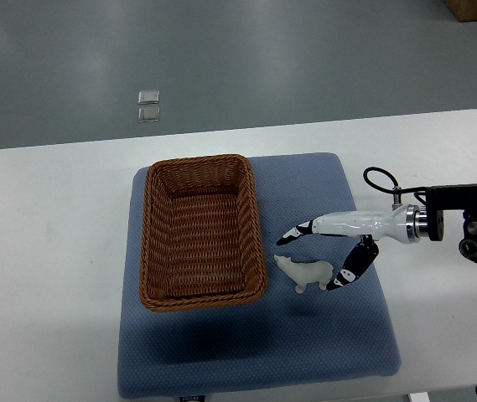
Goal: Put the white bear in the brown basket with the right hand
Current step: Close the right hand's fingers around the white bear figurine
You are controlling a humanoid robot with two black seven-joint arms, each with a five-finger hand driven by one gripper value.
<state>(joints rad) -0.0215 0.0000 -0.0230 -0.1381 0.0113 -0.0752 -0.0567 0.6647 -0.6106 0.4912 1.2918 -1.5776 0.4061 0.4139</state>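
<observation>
Your right robot hand (326,255) reaches in from 3 o'clock, fingers spread around the bear's (303,273) rear without gripping it. The bear lies on the blue mat (339,335), just beside the basket's (198,230) 4 o'clock corner.

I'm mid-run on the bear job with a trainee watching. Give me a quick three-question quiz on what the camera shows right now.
1. True or false: the white bear already lies inside the brown basket.
2. Which robot hand is beside the bear: A) left, B) right?
3. Fill in: basket and bear both sit on a blue ___.

Key
1. False: it lies on the pad, just off the basket's near right corner.
2. B: its arm enters from the picture's right; the fingers are spread around the bear, not yet closed on it.
3. Pad.
</observation>
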